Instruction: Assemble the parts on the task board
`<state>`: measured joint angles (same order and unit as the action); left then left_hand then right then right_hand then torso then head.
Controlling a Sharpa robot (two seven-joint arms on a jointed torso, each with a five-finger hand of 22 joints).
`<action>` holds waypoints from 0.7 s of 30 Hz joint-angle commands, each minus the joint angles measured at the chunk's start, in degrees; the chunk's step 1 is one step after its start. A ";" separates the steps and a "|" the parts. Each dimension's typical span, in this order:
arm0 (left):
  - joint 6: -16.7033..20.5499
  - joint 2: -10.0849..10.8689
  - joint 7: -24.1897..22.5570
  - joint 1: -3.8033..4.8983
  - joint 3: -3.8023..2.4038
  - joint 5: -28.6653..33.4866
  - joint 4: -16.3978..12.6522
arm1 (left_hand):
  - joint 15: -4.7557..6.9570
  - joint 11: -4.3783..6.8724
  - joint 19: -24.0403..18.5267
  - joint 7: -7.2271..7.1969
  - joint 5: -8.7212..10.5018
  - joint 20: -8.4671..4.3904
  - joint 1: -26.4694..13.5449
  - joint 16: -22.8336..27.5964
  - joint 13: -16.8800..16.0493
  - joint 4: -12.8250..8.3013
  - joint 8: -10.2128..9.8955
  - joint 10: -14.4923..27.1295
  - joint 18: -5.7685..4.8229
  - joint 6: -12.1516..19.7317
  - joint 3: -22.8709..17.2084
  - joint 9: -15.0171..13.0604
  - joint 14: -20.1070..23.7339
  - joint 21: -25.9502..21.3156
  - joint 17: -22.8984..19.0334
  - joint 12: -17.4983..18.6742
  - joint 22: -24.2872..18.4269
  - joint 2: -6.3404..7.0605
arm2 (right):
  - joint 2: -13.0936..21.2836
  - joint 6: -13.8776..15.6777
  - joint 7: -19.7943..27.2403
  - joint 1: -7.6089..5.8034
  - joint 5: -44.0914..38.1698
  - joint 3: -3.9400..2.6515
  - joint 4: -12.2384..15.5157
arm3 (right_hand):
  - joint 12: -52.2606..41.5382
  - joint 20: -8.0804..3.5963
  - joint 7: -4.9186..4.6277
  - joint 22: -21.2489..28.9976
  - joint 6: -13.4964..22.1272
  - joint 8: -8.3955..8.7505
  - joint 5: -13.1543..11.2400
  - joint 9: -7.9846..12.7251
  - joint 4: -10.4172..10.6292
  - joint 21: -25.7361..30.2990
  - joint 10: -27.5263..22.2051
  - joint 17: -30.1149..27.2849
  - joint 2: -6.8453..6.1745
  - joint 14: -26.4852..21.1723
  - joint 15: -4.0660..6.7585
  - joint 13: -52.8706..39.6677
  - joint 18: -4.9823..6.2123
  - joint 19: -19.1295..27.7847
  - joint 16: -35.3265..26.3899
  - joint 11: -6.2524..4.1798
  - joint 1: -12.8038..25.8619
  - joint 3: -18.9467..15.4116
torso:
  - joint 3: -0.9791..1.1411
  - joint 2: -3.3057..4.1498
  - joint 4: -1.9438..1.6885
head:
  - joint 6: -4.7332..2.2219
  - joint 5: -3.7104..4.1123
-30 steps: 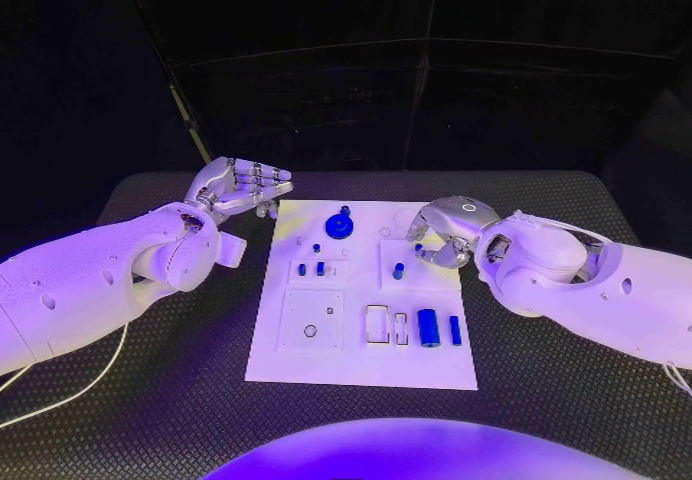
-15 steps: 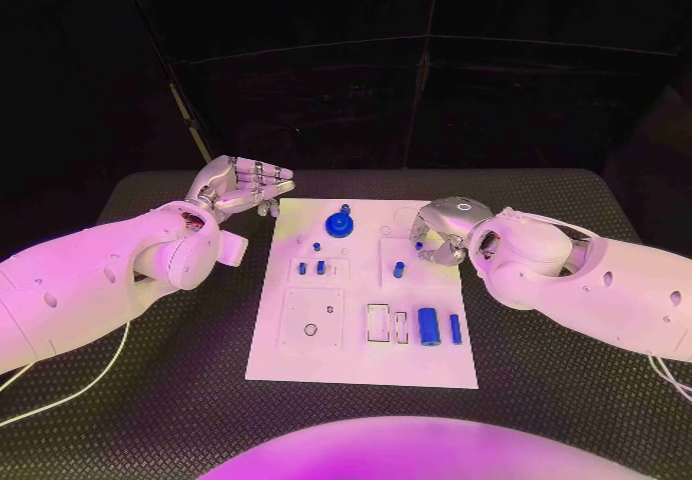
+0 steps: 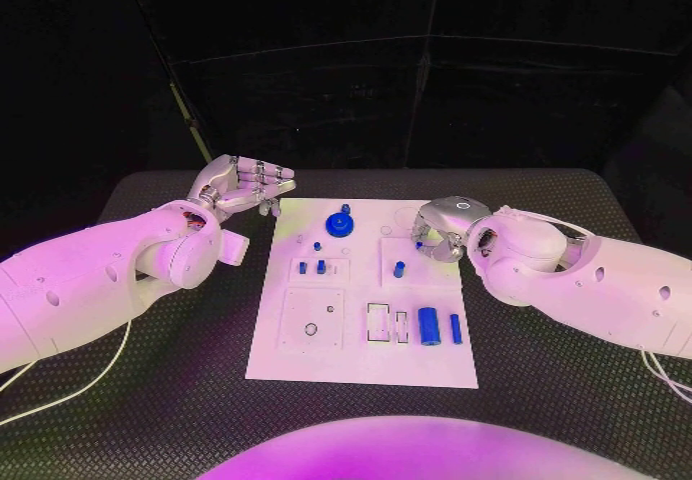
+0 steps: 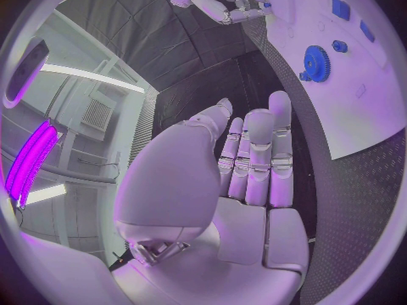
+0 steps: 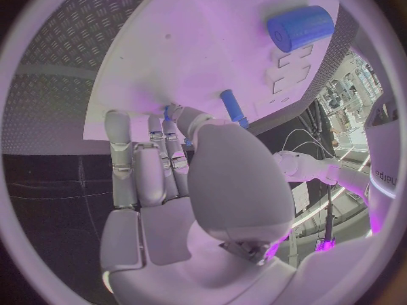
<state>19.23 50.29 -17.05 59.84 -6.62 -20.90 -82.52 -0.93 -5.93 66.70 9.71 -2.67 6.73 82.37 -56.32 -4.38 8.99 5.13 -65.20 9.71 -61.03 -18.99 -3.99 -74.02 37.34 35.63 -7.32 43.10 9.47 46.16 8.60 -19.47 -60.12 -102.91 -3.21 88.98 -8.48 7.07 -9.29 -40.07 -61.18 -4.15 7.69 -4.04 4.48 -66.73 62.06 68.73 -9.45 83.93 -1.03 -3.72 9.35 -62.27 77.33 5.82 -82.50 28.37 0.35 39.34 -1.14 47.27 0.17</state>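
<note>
Two hands flank the task board (image 3: 361, 350): left hand (image 3: 242, 185) idles off its far-left corner, fingers straight and together, empty; right hand (image 3: 440, 232) should lower slowly, fingers curled near a small blue peg (image 5: 234, 108), grasp unclear.

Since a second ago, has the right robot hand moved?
Yes. The right robot hand has drawn slightly in from the white task board's right edge, toward the blue gear.
</note>
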 commanded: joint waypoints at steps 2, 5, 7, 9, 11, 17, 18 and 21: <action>-0.58 -0.05 -0.74 0.07 -0.07 0.28 -0.06 | 0.06 0.04 0.22 0.18 -0.08 -0.03 0.14 0.34 0.09 -0.23 -0.20 0.12 0.78 -0.19 0.08 0.08 0.10 -0.35 -0.08 -0.24 -0.05 -0.42 | -0.24 -1.45 1.05 -0.10 1.09 -0.05 -0.26 | -0.60 -0.21 0.16 -0.68 -1.14 -0.49 0.06 -0.16 -0.11 -0.64 1.16 0.33 0.91 2.28 0.26 0.01 -0.35 -0.83 0.53 -0.22 -0.05 0.65 | -0.03 0.02 -0.06 | 0.08 0.03; -0.60 -0.02 -0.70 0.07 -0.07 0.28 -0.06 | 0.06 0.04 0.22 0.18 -0.08 -0.03 0.14 0.34 0.09 -0.23 -0.20 0.12 0.78 -0.19 0.08 0.08 0.10 -0.35 -0.08 -0.24 -0.05 -0.42 | -0.41 -2.02 1.23 -0.10 1.35 -0.05 -0.43 | -0.63 -0.27 0.23 -0.98 -1.43 -0.56 -0.01 -0.18 -0.15 -0.82 1.46 0.51 0.93 2.34 0.33 0.02 -0.40 -1.03 0.67 -0.31 0.09 0.73 | -0.03 0.00 -0.01 | 0.15 -0.02; -0.64 -0.01 -0.67 0.07 -0.07 0.28 -0.08 | 0.04 0.02 0.25 0.20 -0.08 -0.03 0.15 0.36 0.10 -0.21 -0.22 0.17 0.77 -0.16 0.06 0.09 0.09 -0.41 -0.13 -0.23 -0.09 -0.48 | -0.51 -2.32 1.37 -0.10 1.51 -0.04 -0.49 | -0.64 -0.31 0.28 -1.03 -1.61 -0.60 -0.03 -0.19 -0.20 -0.87 1.64 0.55 0.90 2.36 0.37 0.02 -0.41 -1.08 0.72 -0.36 0.17 0.77 | -0.03 0.00 0.00 | 0.21 -0.04; -0.66 0.01 -0.64 0.07 -0.07 0.28 -0.09 | 0.04 0.02 0.25 0.20 -0.08 -0.03 0.15 0.36 0.10 -0.21 -0.22 0.17 0.77 -0.16 0.06 0.09 0.09 -0.41 -0.13 -0.23 -0.09 -0.48 | -0.58 -2.52 1.44 -0.10 1.59 -0.04 -0.51 | -0.64 -0.33 0.30 -1.11 -1.70 -0.62 -0.05 -0.20 -0.23 -0.92 1.73 0.64 0.86 2.39 0.39 0.02 -0.42 -1.12 0.78 -0.39 0.22 0.77 | -0.03 0.01 0.00 | 0.25 -0.05; -0.67 0.01 -0.57 0.07 -0.07 0.28 -0.09 | 0.04 0.02 0.25 0.20 -0.08 -0.03 0.15 0.36 0.11 -0.21 -0.22 0.17 0.77 -0.16 0.06 0.09 0.09 -0.41 -0.12 -0.23 -0.10 -0.49 | -0.64 -2.65 1.47 -0.10 1.62 -0.04 -0.54 | -0.65 -0.35 0.33 -1.13 -1.78 -0.65 -0.06 -0.21 -0.26 -0.94 1.83 0.67 0.86 2.40 0.41 0.02 -0.42 -1.14 0.82 -0.42 0.25 0.79 | -0.04 -0.02 0.00 | 0.29 -0.06; -0.83 0.04 -0.32 0.07 -0.07 0.28 -0.16 | 0.05 0.04 0.35 0.18 -0.09 -0.03 0.45 0.30 0.13 -0.34 -0.21 0.22 0.78 -0.18 -0.13 0.09 -0.01 -0.54 -0.08 -0.27 -0.20 -0.68 | -0.85 -3.45 0.96 -0.09 1.53 -0.04 -0.63 | -1.01 -0.61 0.60 -1.82 -2.90 -1.02 -0.29 -0.33 -0.81 -1.40 3.33 1.10 1.28 2.54 0.74 -0.11 -0.53 -1.60 1.19 -0.83 0.09 1.12 | -0.03 -0.01 0.00 | 0.38 0.02; -0.85 0.05 -0.30 0.07 -0.07 0.28 -0.17 | 0.06 0.04 0.38 0.18 -0.09 -0.04 0.57 0.31 0.14 -0.40 -0.21 0.23 0.78 -0.19 -0.19 0.09 -0.03 -0.58 -0.12 -0.28 -0.24 -0.70 | -0.91 -3.60 0.85 -0.09 1.44 -0.04 -0.65 | -1.07 -0.67 0.66 -1.96 -3.10 -1.09 -0.28 -0.35 -0.96 -1.49 3.62 1.22 1.40 2.57 0.81 -0.13 -0.55 -1.68 1.28 -0.91 -0.01 1.20 | -0.03 -0.01 -0.01 | 0.39 0.06; -0.87 0.07 -0.26 0.07 -0.07 0.28 -0.21 | 0.06 0.04 0.42 0.18 -0.09 -0.04 0.67 0.32 0.15 -0.46 -0.21 0.24 0.78 -0.19 -0.24 0.09 -0.05 -0.61 -0.15 -0.29 -0.26 -0.73 | -1.11 -4.17 0.47 -0.08 0.90 -0.03 -0.64 | -1.27 -0.87 0.81 -2.35 -3.67 -1.29 -0.24 -0.40 -1.54 -1.78 4.49 1.32 1.61 2.61 1.01 -0.21 -0.61 -1.93 1.41 -1.15 -0.33 1.32 | -0.02 0.00 0.00 | 0.48 0.08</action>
<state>18.98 50.36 -16.98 59.84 -6.62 -20.88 -82.60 -0.93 -5.93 66.70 9.71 -2.67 6.73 82.87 -56.32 -4.28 8.83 5.13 -65.20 9.71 -61.03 -19.16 -3.99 -74.02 37.12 35.55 -7.32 42.88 8.96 45.19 6.92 -18.76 -60.40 -101.84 -3.45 88.29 -9.58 6.23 -8.51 -42.35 -64.53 -5.10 7.68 -4.38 3.30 -68.29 66.28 69.98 -8.39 84.11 -0.42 -3.81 9.35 -63.89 78.49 4.67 -82.64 29.80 0.31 39.31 -1.14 47.70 0.19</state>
